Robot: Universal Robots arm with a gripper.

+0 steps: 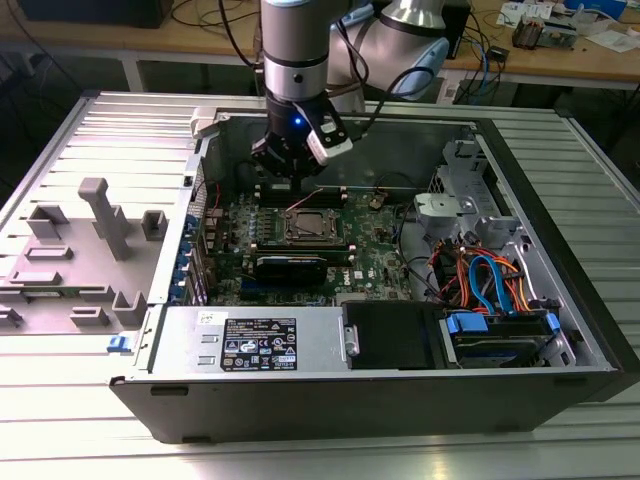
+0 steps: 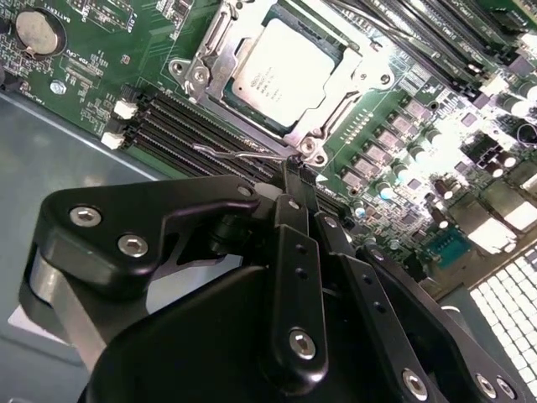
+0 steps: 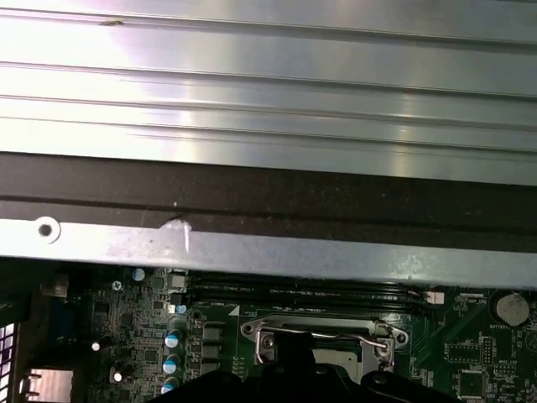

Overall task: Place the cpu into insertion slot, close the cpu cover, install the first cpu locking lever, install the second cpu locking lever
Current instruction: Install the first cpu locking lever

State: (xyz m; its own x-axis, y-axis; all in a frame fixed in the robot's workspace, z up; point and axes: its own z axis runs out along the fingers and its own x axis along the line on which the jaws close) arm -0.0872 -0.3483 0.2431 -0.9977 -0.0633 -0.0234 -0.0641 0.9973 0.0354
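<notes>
**Hand over the socket's wire lever**

Exterior view: the hand (image 1: 288, 160) hangs inside the open computer case (image 1: 560, 330), just behind the insertion slot (image 1: 311, 226).

Second wrist view: the cpu (image 2: 284, 73) sits in the slot under the cpu cover (image 2: 220, 44); the fingers (image 2: 295, 201) are closed together at a thin locking lever (image 2: 239, 155), grip uncertain.

First wrist view: the lever (image 3: 323, 340) lies across the cover.

We see a green circuit board (image 1: 300, 250) dotted with small silver and dark parts, and long black memory slots (image 2: 197, 126) running in stripes. The cpu (image 2: 281, 71) has a pale silvery-grey top inside the silver cpu cover (image 2: 348, 101). The gripper (image 2: 294, 180) is glossy black with silver screw heads. In the exterior view, the computer case (image 1: 560, 260) is black outside and grey within, holding blue, orange and red cables (image 1: 490, 275). The ribbed table (image 1: 130, 135) is pale silver-grey; the power supply (image 1: 250, 340) is grey with a black label.
</notes>
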